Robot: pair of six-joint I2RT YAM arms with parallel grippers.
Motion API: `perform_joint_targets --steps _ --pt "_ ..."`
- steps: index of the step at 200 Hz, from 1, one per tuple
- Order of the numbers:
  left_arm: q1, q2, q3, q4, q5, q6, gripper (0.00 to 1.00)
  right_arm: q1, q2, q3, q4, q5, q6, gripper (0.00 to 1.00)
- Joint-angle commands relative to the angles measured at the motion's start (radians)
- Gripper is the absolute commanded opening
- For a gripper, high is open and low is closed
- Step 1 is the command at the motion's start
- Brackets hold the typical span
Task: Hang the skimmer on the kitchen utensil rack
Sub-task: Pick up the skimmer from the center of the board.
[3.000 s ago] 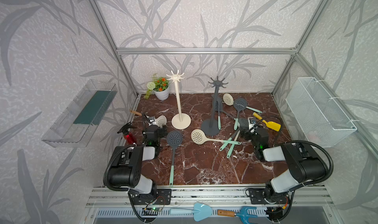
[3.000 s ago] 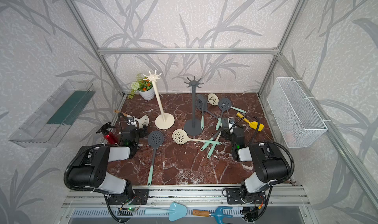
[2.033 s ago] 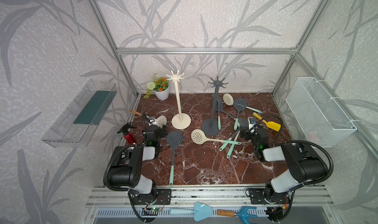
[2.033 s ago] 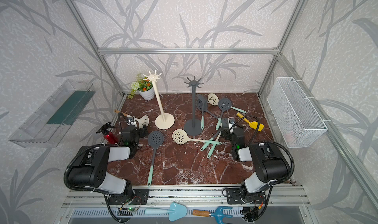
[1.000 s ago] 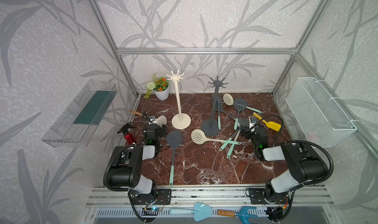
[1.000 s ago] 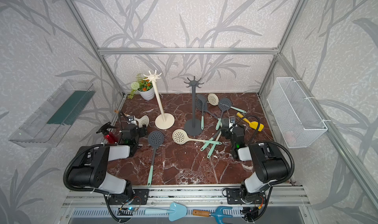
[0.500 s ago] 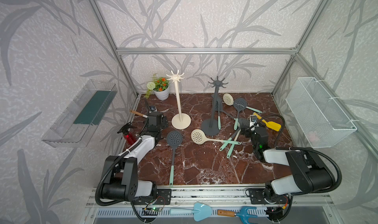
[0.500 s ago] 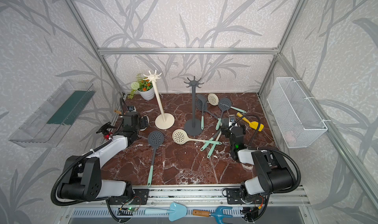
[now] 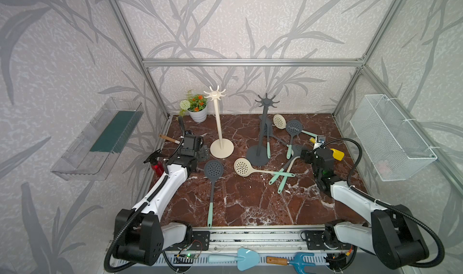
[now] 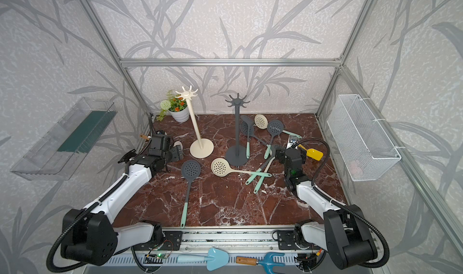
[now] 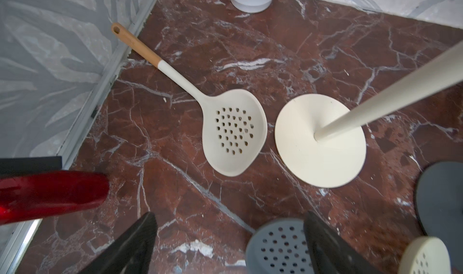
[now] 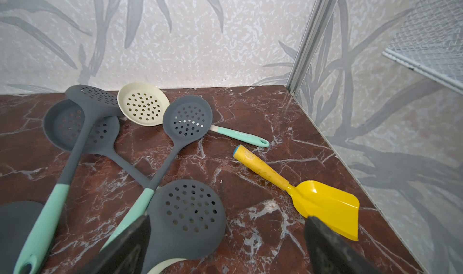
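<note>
Cream wood-handled skimmer (image 11: 234,135), white-veined red-brown tabletop (image 11: 250,35)

The red-brown marble surface (image 9: 250,205) carries two upright stands near its middle, a cream rack (image 9: 221,148) and a grey rack (image 9: 258,155). A wooden-handled cream skimmer (image 11: 233,132) lies just beside the cream base. A potted plant (image 9: 198,113) stands in a far corner and a red spray bottle (image 9: 157,166) at the side edge. Several grey and cream skimmers (image 9: 292,127) lie crossed around the grey rack, with a yellow scoop (image 12: 320,202) near them.

White arms (image 9: 170,185), bulky black joints (image 9: 140,232), ribbed black cables (image 9: 360,153)
</note>
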Motion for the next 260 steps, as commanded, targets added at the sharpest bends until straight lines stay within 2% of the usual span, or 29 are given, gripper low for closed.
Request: perform_joint_targets --steps 1,44,112,199,260 --pt "-0.004 -0.04 0.012 -0.117 0.142 -0.036 0.9 0.017 -0.031 0.066 -0.207 0.011 0.094 0.96" --pt "-0.065 -0.064 0.011 -0.17 0.202 -0.061 0.87 0.061 -0.109 0.101 -0.373 -0.114 0.221 0.95" --pt "-0.23 -0.081 0.002 -0.198 0.188 0.008 0.86 0.205 -0.149 0.119 -0.511 -0.149 0.387 0.89" --pt "-0.363 -0.139 0.013 -0.223 0.232 0.162 0.86 0.213 -0.123 0.191 -0.738 -0.202 0.513 0.74" --pt "-0.424 -0.129 0.046 -0.274 0.252 0.252 0.86 0.213 -0.118 0.174 -0.775 -0.285 0.697 0.63"
